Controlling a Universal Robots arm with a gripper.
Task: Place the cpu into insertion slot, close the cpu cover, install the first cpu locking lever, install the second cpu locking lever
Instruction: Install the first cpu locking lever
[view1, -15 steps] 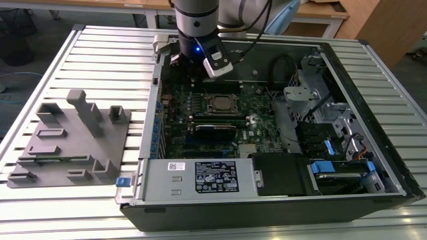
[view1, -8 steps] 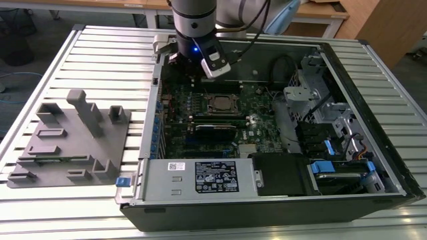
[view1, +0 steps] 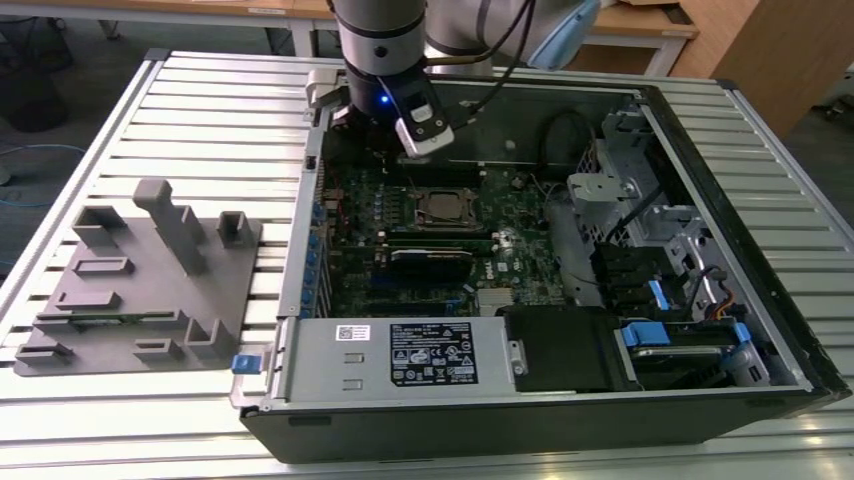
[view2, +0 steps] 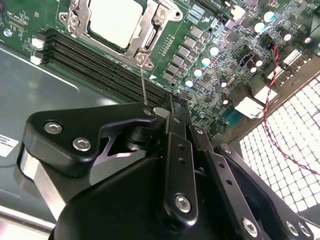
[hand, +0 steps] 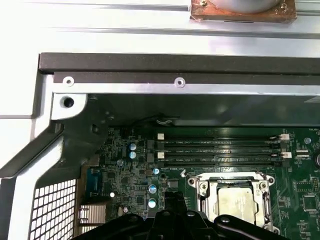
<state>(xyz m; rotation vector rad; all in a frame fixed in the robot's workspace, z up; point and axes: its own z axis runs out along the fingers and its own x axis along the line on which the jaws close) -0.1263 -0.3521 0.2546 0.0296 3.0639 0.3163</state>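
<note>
The cpu (view2: 114, 20) lies in the insertion slot (view1: 447, 209) on the green board, its silvery top showing in both wrist views (hand: 235, 202). The cpu cover (view2: 150, 35) lies flat around it as a metal frame (hand: 206, 192). A thin locking lever rod (view2: 143, 82) rises from the socket's corner toward my gripper's tip; I cannot tell whether they touch. My gripper (view1: 424, 146) hangs inside the open computer case, just behind the socket and a little above the board. Its black linkage (view2: 172, 150) hides the tip itself.
Long black memory slots (hand: 220, 150) run beside the socket. The case's walls (view1: 694, 170), a drive cage (view1: 627, 190) and the power supply box (view1: 400, 355) ring the board. A grey parts fixture (view1: 134, 280) stands on the slatted table at the exterior view's left.
</note>
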